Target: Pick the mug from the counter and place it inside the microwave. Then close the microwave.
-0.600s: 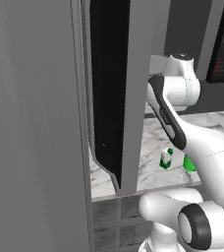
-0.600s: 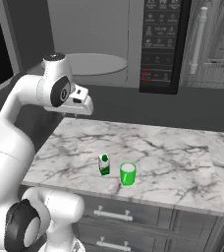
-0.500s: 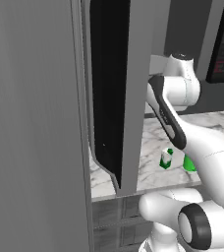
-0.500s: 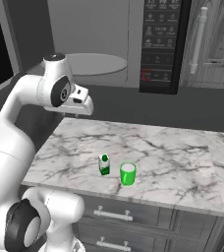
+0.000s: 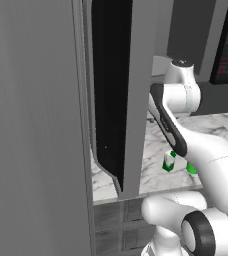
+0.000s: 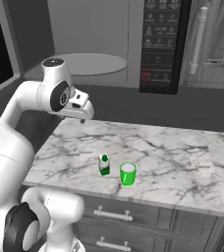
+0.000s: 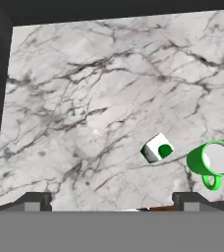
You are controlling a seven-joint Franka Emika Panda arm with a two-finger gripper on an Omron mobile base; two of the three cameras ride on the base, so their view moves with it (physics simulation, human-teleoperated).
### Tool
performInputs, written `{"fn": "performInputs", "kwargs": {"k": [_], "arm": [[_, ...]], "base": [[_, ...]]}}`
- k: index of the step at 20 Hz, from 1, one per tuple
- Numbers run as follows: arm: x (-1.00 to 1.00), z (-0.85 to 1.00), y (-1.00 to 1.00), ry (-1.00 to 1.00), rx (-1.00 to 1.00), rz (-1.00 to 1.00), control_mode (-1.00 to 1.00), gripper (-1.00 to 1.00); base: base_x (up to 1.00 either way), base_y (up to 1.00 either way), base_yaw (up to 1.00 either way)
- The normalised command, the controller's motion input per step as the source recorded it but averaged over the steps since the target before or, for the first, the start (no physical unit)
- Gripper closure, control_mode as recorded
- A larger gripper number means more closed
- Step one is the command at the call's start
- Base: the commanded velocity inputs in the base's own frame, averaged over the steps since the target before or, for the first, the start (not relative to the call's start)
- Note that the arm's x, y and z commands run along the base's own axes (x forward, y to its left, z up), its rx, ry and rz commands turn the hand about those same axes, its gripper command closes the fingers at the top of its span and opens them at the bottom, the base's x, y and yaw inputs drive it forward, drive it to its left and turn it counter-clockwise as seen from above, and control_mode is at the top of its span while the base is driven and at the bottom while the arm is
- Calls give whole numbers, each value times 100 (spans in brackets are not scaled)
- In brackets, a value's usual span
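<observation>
The bright green mug (image 6: 127, 173) stands upright near the front edge of the white marble counter (image 6: 173, 152), with a small green-and-white carton (image 6: 104, 164) just to its left. My gripper (image 6: 81, 118) hangs open over the counter's back left, above and well behind the mug, holding nothing. In the hand view the mug (image 7: 212, 161) lies at the lower right with its handle toward the fingertips (image 7: 191, 200), and the carton (image 7: 157, 147) sits beside it. The microwave (image 6: 158, 44) is open, with its white plate (image 6: 92, 64) showing. The arm hides part of the mug (image 5: 191, 169).
The microwave's black glass door (image 5: 111, 90) swings out wide on the left, close to my arm. Grey drawer fronts (image 6: 133, 216) run under the counter. A tall cabinet with a long handle (image 6: 198, 39) stands right of the microwave.
</observation>
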Motion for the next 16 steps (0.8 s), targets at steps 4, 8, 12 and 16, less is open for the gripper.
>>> {"fn": "performInputs", "kwargs": {"k": [4, 8, 12, 16], "arm": [[0, -16, -44, 6, -3, -14, -100, -100], [4, -6, -78, 15, -6, -9, -100, -100], [23, -2, -87, 20, -3, -4, -100, -100], [19, 0, -89, 21, 0, 2, -100, -100]], "base": [[0, 0, 0], [0, 0, 0], [0, 0, 0], [0, 0, 0]]}}
